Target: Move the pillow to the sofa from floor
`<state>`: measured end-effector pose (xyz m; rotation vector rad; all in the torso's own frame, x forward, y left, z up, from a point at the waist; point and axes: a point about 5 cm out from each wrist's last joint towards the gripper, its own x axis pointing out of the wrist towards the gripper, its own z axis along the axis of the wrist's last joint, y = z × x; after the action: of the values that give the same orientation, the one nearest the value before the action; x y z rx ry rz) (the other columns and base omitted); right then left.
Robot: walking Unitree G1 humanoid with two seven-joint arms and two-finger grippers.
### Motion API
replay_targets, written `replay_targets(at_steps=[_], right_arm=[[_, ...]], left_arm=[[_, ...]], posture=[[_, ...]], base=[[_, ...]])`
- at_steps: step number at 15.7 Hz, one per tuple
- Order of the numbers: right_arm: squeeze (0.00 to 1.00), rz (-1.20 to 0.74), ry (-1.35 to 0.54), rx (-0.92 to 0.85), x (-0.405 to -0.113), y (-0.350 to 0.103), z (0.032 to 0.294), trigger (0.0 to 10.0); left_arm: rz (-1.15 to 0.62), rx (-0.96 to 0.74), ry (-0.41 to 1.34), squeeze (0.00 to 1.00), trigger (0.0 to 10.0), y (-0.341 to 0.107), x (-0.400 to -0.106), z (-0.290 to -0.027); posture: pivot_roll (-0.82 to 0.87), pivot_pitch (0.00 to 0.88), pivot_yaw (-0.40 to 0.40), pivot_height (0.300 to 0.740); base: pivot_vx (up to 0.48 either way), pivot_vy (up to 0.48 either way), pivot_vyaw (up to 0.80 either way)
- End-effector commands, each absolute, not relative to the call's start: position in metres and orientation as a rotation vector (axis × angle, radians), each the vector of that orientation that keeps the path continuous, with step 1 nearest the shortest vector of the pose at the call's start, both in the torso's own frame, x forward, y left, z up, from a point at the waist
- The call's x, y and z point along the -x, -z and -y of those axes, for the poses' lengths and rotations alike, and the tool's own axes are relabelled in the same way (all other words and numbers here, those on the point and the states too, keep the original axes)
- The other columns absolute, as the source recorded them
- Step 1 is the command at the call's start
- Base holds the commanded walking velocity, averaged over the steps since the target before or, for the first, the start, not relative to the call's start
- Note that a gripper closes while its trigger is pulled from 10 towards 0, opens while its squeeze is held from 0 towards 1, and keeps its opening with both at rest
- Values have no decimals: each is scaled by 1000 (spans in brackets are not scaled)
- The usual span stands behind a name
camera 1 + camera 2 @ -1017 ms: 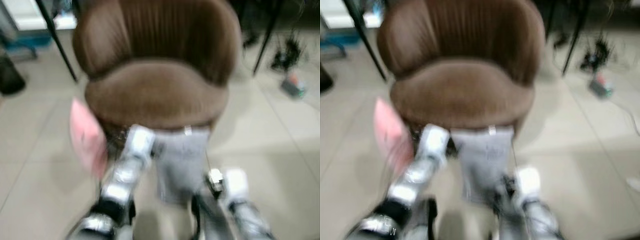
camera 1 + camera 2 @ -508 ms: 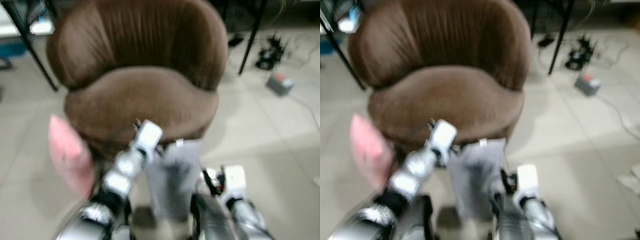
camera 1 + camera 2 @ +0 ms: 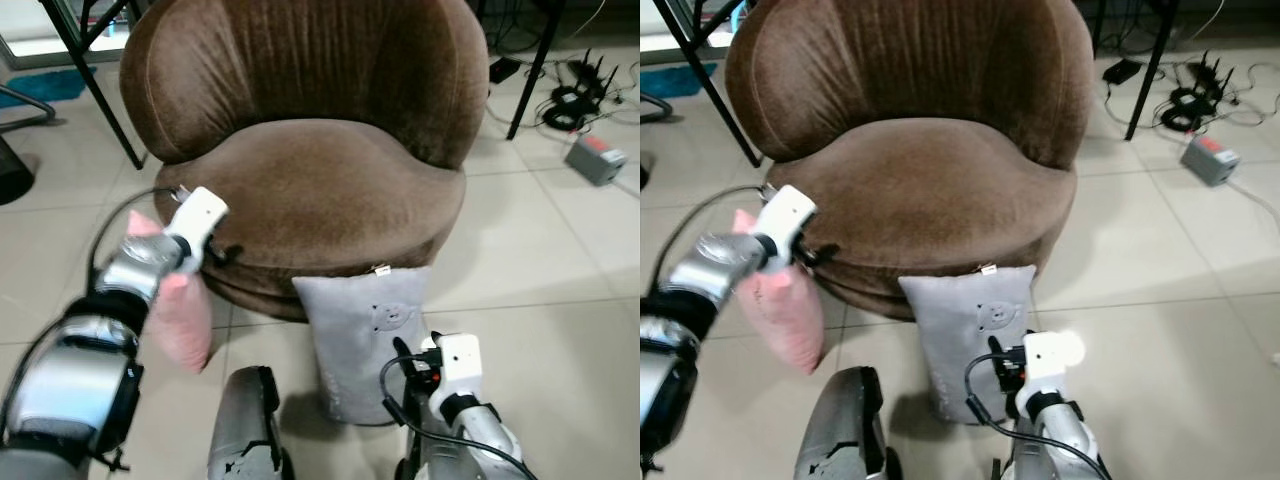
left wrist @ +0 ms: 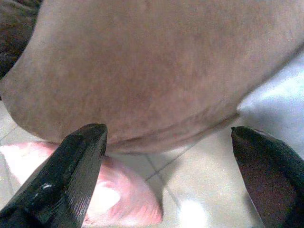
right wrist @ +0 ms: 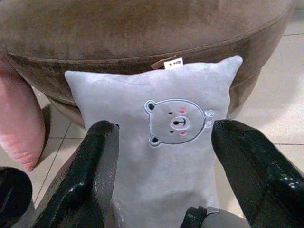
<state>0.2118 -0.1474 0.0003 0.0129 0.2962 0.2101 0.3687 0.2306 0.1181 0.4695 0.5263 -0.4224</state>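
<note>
Your target, the grey rectangular plush pillow with a stitched bear face [image 3: 367,338], stands upright on the pale tiled floor [image 3: 560,270], leaning against the near front of the round brown velvet sofa [image 3: 310,190]. Long axis runs up and down, roughly vertical as it leans. It sits dead ahead of your right tool [image 5: 175,183], whose black fingers [image 5: 92,173] are spread wide to either side of the pillow face, not touching it. Right arm is clearly the nearer one; the pillow is just far of it and slightly left.

Your left tool [image 4: 171,175] is raised at the sofa's left front edge, fingers also spread and pinching nothing. A pink soft cushion [image 3: 178,300] lies on the floor just below and near of it, against the sofa's left side.

Judgement: drive the right tool forward so the fingers close across the pillow's short width, then lift it up and far onto the seat.

Writing: small white sewn tag [image 5: 172,62] at the pillow's top edge has dark print, too small to read. No brand legible.
</note>
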Motion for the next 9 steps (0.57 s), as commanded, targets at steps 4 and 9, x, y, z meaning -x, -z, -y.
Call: replay_targets(at_steps=[4, 9], right_arm=[[169, -253, -201, -18, -213, -15, 147, 10000], [169, -193, -285, -15, -201, -63, 160, 10000]], left_arm=[[-539, -519, 446, 0, 10000, -130, -373, -236], [-513, -497, 416, 0, 10000, -107, -370, -218]], posture=[[-32, 125, 90, 548], [-167, 207, -1, 548]], base=[[0, 0, 0], [0, 0, 0]])
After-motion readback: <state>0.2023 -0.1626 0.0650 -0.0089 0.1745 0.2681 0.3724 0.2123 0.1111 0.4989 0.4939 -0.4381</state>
